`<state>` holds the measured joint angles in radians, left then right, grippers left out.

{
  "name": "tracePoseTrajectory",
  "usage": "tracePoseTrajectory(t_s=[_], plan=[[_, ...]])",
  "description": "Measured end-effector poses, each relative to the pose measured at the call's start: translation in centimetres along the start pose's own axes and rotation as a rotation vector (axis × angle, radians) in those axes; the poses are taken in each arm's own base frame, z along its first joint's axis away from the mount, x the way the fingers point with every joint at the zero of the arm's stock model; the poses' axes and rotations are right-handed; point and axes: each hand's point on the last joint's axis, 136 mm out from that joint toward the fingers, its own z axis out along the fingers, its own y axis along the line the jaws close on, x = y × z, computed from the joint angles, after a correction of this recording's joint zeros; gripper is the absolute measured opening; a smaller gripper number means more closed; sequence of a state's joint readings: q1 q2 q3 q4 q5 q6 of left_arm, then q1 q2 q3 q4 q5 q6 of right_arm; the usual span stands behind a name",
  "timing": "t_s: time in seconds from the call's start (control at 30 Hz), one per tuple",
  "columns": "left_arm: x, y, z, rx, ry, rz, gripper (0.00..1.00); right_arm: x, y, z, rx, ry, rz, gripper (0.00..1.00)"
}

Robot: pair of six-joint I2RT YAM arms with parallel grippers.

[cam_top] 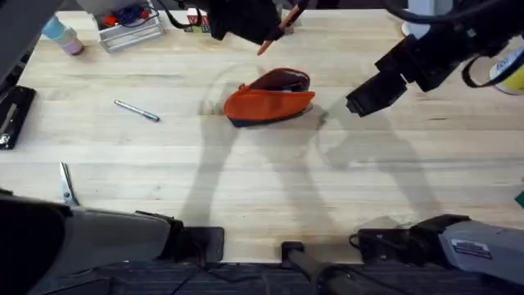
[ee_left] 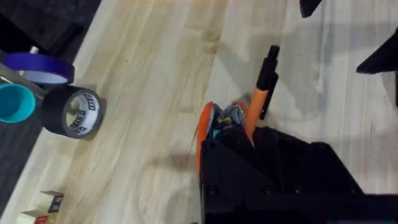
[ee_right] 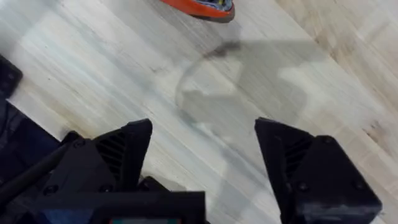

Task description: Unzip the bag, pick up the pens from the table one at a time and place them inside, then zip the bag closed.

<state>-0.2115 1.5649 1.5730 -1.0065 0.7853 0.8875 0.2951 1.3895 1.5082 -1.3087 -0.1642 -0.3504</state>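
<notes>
While my left gripper (ee_left: 252, 134) holds the orange pen (ee_left: 260, 93) above the open bag (cam_top: 268, 98), my right gripper (ee_right: 202, 149) hangs beside it, wide apart and empty; the silver pen (cam_top: 136, 110) lies on the table (cam_top: 262, 188).

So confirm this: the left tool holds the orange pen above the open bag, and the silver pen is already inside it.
One thing is wrong: the silver pen is not inside; the overhead view shows it lying on the table, left of the bag. The rest stands: the left tool holds the orange pen above the open bag.
</notes>
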Motion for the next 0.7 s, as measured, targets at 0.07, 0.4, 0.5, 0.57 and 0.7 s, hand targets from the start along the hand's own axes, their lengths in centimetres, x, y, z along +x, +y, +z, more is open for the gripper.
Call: tracePoseTrajectory(t_s=[0.07, 0.4, 0.5, 0.57, 0.7], plan=[[0.4, 0.0, 0.4, 0.013, 0.009, -0.013, 0.043, 0.0, 0.0, 0.0, 0.0, 0.0, 0.0, 0.998], [4.1, -0.1, 5.5, 0.116, 0.133, -0.089, 0.043, 0.0, 0.0, 0.0, 0.0, 0.0, 0.0, 0.998], [4.7, 0.2, 5.9, 0.115, 0.15, -0.097, 0.043, 0.0, 0.0, 0.0, 0.0, 0.0, 0.0, 0.998], [5.1, 0.3, 6.1, 0.119, 0.158, -0.103, 0.043, 0.0, 0.0, 0.0, 0.0, 0.0, 0.0, 0.998], [6.0, 0.5, 7.0, 0.136, 0.173, -0.124, 0.043, 0.0, 0.0, 0.0, 0.0, 0.0, 0.0, 0.998]])
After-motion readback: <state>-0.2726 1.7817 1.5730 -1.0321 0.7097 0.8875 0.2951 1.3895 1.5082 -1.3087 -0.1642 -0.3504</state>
